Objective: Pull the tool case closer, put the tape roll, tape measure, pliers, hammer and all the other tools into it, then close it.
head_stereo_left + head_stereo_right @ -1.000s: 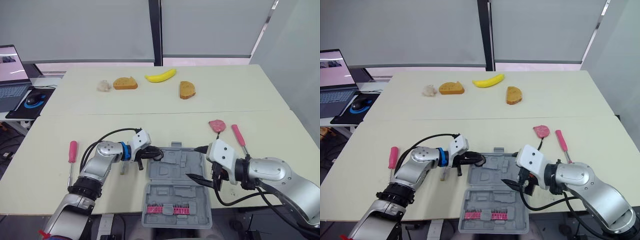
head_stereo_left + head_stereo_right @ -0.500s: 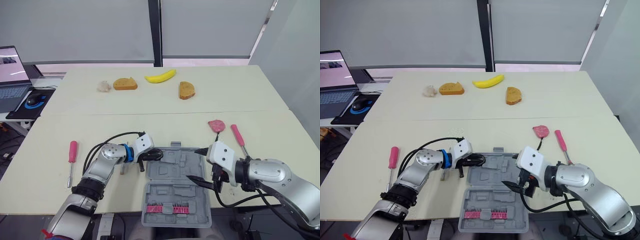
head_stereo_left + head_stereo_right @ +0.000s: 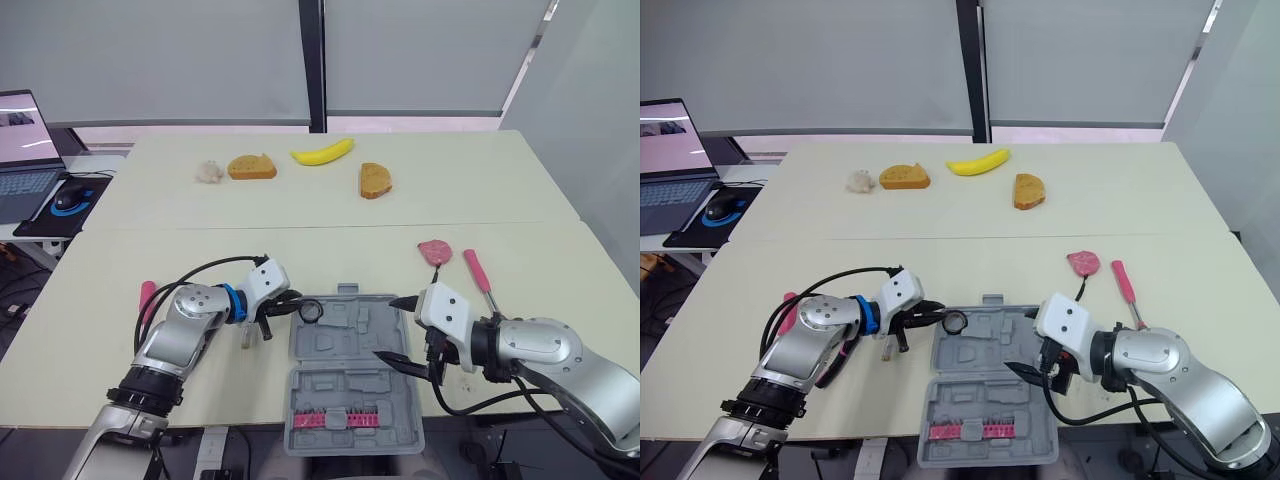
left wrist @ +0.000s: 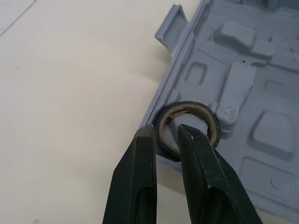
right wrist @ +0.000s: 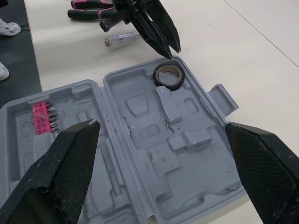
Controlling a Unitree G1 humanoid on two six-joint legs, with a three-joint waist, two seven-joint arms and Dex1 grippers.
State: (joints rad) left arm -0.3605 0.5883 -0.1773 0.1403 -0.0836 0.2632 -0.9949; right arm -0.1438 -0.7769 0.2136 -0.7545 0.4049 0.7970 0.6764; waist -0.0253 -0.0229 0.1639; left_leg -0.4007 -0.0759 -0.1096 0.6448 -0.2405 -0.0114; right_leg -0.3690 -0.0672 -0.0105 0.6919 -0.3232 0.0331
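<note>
Black tape roll with a brown cardboard core (image 5: 168, 86) is seen lying flat in a corner pocket of the open grey moulded-plastic tool case (image 3: 345, 345), just past the tips of the left tool (image 4: 164, 133). Left tool is narrowly parted and empty. The roll's near wall is lined up with the gap, but in the right wrist view the tips are seen clear of it, so the roll is judged released, not pinched. That pocket is the one nearest the left tool, likely chosen so no reach across the case was needed. Right tool (image 3: 398, 328) is spread wide with nothing held, at the case edge on its own side, probably to steady the case. Case is set between the two tools on the pale table (image 3: 300, 250), so it is judged pulled close enough. Not yet packed: pink-and-black pliers (image 5: 86, 9) and a small clear-handled screwdriver (image 5: 124, 37) beside the left tool on the side away from the case, and a pink-handled hammer (image 3: 476, 270) beyond the right tool. Lid not yet closed.
</note>
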